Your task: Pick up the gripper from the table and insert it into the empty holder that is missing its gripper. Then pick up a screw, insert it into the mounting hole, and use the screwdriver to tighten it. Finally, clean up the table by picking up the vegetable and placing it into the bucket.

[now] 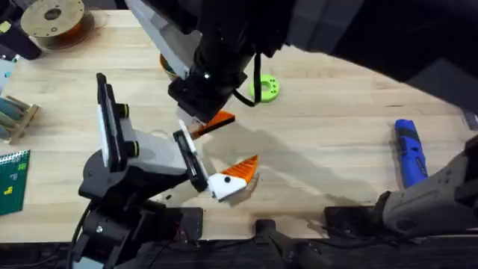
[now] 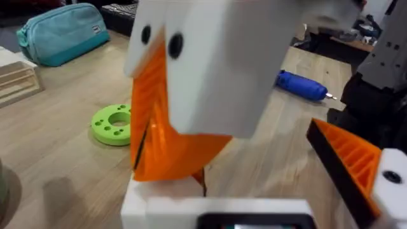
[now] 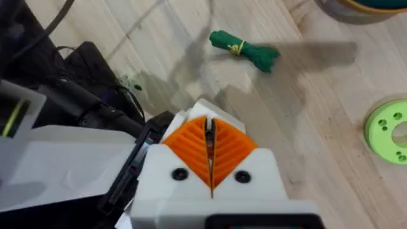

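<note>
Table [image 1: 321, 157]: wood, in use.
Right gripper [image 1: 211, 119]: reaches across to centre, 12 o'clock of left gripper, just beside it. Orange pads [image 3: 191, 146] pressed together; thin dark sliver between them, identity cannot tell.
Left gripper [image 1: 205, 161]: centre-left, jaws wide; orange wedge [image 1: 243, 168] on finger at 4 o'clock side.
Screwdriver [image 1: 409, 153]: lying flat at 3 o'clock, well apart from both grippers.
Bucket [image 3: 356, 6]: rim just seen, near vegetable.
Green disc [image 1: 267, 88]: 12 o'clock, flat.
Vegetable [image 3: 245, 49]: lying on table, outside bucket.
</note>
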`<control>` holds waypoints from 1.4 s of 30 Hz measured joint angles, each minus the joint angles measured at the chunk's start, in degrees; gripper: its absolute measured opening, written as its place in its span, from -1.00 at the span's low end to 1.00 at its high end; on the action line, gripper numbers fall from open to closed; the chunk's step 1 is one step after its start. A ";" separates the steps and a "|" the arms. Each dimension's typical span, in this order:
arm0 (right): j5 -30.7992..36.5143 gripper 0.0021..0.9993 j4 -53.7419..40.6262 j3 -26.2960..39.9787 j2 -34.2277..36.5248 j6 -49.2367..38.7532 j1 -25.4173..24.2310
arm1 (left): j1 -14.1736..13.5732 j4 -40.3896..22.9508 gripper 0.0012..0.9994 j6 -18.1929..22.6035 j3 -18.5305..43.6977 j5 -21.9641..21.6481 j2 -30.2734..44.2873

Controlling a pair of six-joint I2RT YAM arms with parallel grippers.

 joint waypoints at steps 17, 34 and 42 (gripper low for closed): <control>-0.64 -0.99 0.04 0.00 -4.22 0.00 -0.03 | -0.07 0.04 0.97 1.60 0.00 0.15 -0.11; -0.90 -0.99 0.41 0.00 -4.76 0.74 -2.16 | -0.07 0.03 0.97 1.60 0.00 0.15 -0.11; -0.77 -0.99 3.99 -9.49 -14.36 3.09 -5.33 | -0.07 0.04 0.97 1.60 0.00 0.15 -0.11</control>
